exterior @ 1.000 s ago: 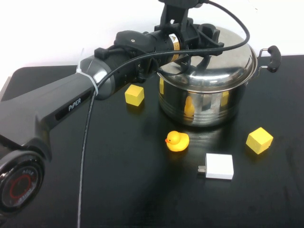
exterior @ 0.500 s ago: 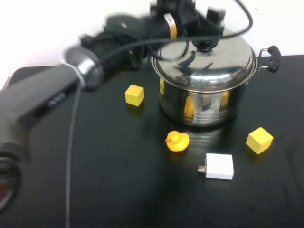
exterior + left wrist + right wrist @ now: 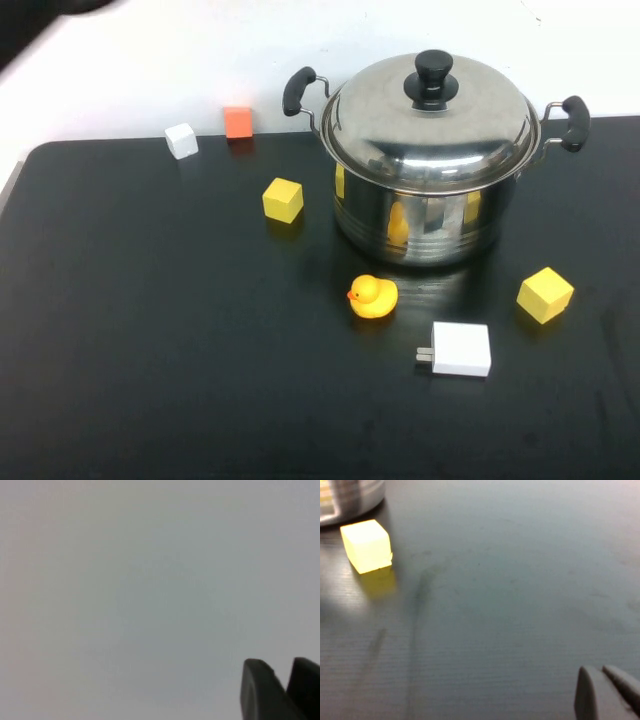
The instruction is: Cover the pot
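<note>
The shiny steel pot (image 3: pixel 430 215) stands at the back right of the black table, its two black handles sticking out at the sides. The domed steel lid (image 3: pixel 440 130) with a black knob (image 3: pixel 433 78) sits squarely on it. My left gripper (image 3: pixel 285 669) is raised clear of the table and faces a blank white wall, with its fingers close together and nothing between them. Only a dark bit of the left arm (image 3: pixel 40 12) shows in the high view's top left corner. My right gripper (image 3: pixel 602 672) is shut and empty, low over the table right of the pot (image 3: pixel 350 497).
A yellow duck (image 3: pixel 372 297), a white charger (image 3: pixel 460 349) and a yellow cube (image 3: pixel 545 295) lie in front of the pot. Another yellow cube (image 3: pixel 283 200) lies to its left. A white cube (image 3: pixel 181 140) and an orange cube (image 3: pixel 237 122) sit at the back edge.
My left arm has let go of the lid knob and pulled back up and to the left, out of the high view. The lid stays on the pot.
</note>
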### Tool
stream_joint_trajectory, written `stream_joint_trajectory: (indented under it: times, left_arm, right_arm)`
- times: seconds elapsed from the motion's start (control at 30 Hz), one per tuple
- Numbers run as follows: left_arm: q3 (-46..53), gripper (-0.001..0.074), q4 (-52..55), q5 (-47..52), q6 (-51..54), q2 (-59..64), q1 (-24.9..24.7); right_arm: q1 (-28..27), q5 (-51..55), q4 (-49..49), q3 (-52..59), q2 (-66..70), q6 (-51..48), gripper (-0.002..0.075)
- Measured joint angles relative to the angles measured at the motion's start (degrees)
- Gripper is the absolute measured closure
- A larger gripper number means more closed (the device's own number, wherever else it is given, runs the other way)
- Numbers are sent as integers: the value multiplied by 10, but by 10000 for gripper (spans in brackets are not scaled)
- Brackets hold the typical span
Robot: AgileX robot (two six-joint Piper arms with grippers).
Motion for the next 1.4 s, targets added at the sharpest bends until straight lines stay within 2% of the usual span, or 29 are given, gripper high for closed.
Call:
stream_joint_trajectory:
  times: [0.1,0.27,0.33,0.53,0.93,1.13,1.4]
  left_arm:
    - [19,708,-103,159,113,-44,-9]
    - [24,731,-333,415,344,-97,-17]
    - [26,733,-400,461,400,-116,-17]
    - [71,735,-531,463,486,-215,-18]
    - [284,735,-568,372,480,-517,-19]
    - [355,735,-573,366,478,-577,-19]
    - [374,735,-582,401,478,-600,-17]
  right_arm:
    - [0,0,0,0,0,0,728]
    - [0,0,0,0,0,0,728]
    - [0,0,0,0,0,0,728]
    - [0,0,0,0,0,1,728]
    - [0,0,0,0,0,1,728]
    - [0,0,0,0,0,1,728]
    - [0,0,0,0,0,1,728]
